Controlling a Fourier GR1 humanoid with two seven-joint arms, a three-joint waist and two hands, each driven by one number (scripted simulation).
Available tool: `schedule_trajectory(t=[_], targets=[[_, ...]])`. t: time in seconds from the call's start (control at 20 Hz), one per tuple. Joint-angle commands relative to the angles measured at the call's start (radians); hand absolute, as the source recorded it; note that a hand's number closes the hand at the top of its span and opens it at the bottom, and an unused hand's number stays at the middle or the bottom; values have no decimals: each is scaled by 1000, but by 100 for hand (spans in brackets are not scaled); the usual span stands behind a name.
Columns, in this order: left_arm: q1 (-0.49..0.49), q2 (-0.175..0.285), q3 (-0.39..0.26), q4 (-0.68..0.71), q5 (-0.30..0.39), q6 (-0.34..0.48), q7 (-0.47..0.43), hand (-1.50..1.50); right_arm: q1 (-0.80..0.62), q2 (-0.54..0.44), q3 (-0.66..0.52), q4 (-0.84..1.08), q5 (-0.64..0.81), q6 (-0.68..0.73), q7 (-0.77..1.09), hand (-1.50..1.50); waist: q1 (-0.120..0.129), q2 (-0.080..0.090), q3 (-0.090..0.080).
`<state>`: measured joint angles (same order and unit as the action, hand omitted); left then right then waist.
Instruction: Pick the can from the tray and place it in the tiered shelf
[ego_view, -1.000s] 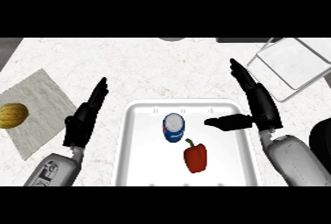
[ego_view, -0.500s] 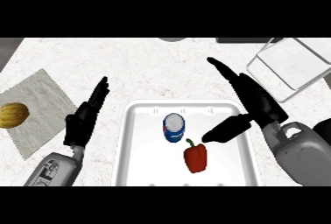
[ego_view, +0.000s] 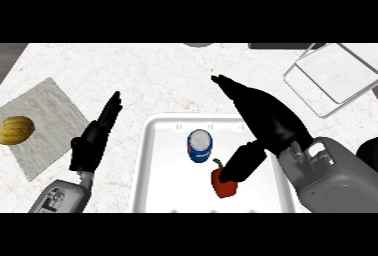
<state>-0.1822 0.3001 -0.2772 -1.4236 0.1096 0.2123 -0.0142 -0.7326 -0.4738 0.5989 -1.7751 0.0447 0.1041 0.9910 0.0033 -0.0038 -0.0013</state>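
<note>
Can (ego_view: 199, 145) standing upright in the white tray (ego_view: 166, 125), a red pepper (ego_view: 222, 186) just beside it. Right hand (ego_view: 272, 122) over the tray's right side, fingers straight, grasping nothing. Left hand (ego_view: 94, 141) released, left of the tray.

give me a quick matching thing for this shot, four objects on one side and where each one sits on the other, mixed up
Things:
1. can
2. red pepper
3. yellow fruit
4. tiered shelf

Places:
A. on the grey cloth, at the counter's left
B. at the counter's far right corner
C. upright in the white tray, towards its far rim
D. in the tray's near half, just under the thumb of the right hand

Pairs: 1-C, 2-D, 3-A, 4-B
</note>
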Motion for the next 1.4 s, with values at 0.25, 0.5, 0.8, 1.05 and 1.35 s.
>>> schedule_trajectory(t=[0.25,0.5,0.8,1.05,1.35], targets=[[-14,-43,29,-14,-43,-21,39,0,18,140,-14,-84,134,78,169,-150,-3,2,1],[-3,-78,25,24,-69,-23,3,0,-11,232,17,-9,231,62,187,-150,-2,3,1],[18,-52,76,-12,-69,-67,14,0,72,256,-16,-63,271,117,183,-150,-3,2,1],[9,-73,82,-37,-87,-67,29,0,80,319,-22,13,325,119,154,-150,1,2,1],[49,-100,71,-69,-108,-73,48,0,147,342,-20,69,409,118,68,-150,2,3,1]])
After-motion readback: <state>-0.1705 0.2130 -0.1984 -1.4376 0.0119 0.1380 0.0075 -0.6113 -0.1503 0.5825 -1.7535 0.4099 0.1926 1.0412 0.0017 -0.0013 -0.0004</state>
